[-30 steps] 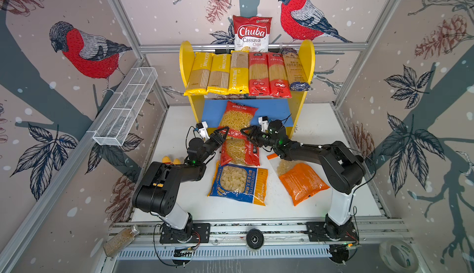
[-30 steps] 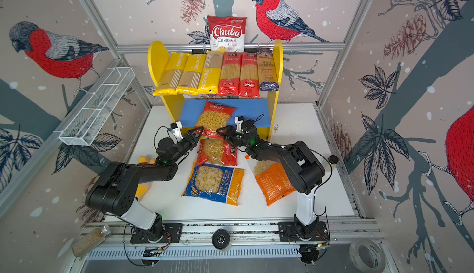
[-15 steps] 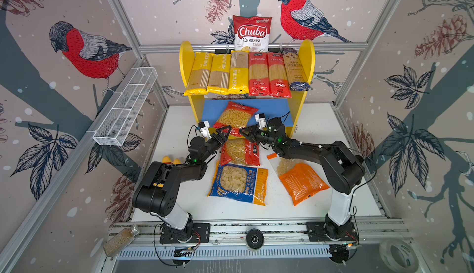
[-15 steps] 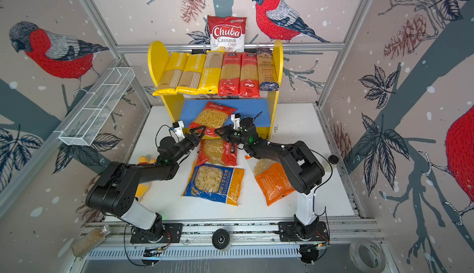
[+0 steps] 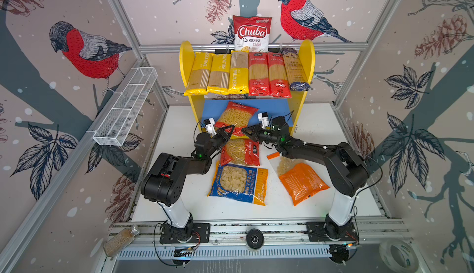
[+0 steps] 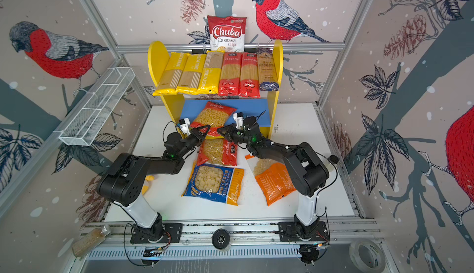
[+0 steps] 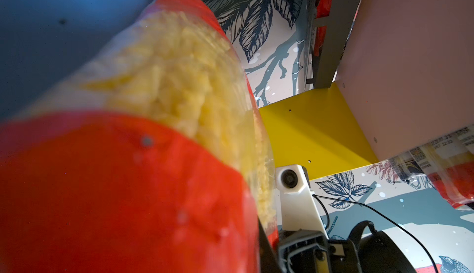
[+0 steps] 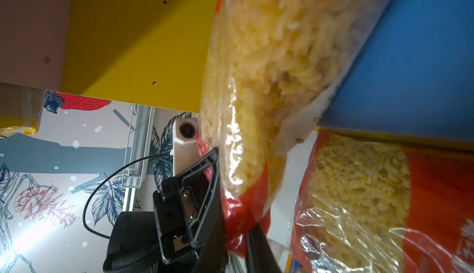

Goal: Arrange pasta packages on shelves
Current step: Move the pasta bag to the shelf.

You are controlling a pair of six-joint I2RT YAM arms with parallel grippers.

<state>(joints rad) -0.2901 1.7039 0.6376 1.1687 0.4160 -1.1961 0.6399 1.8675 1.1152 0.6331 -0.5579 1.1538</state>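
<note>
We see a white tabletop (image 5: 320, 120) enclosed by panels printed with bullfinches, leaves and pine cones, framed in aluminium rails. A wire basket (image 5: 125, 108) hangs on the side wall. At the back stands the yellow rack (image 5: 306, 61); its upper board carries six long spaghetti packs (image 5: 246, 73) side by side, with a Chuba chips bag (image 5: 252, 33) upright behind them.

The left gripper (image 5: 229, 130) and right gripper (image 5: 245, 130) are both clenched on the near edge of a red fusilli bag (image 5: 237, 116). The bag lies tilted, its far end over the blue lower board (image 5: 213, 107); whether it rests there we cannot tell. In the wrist views it fills the frame against the blue board, with the pink board's underside above.

On the table lie a second red bag (image 5: 241, 152) just in front of the rack, a blue bag (image 5: 239, 183) touching its near edge, and an orange bag (image 5: 300, 179) beside the right arm.

A glass jar (image 5: 120, 239) lies at the front rail; a tape roll (image 5: 398, 255) sits at the opposite front corner.
</note>
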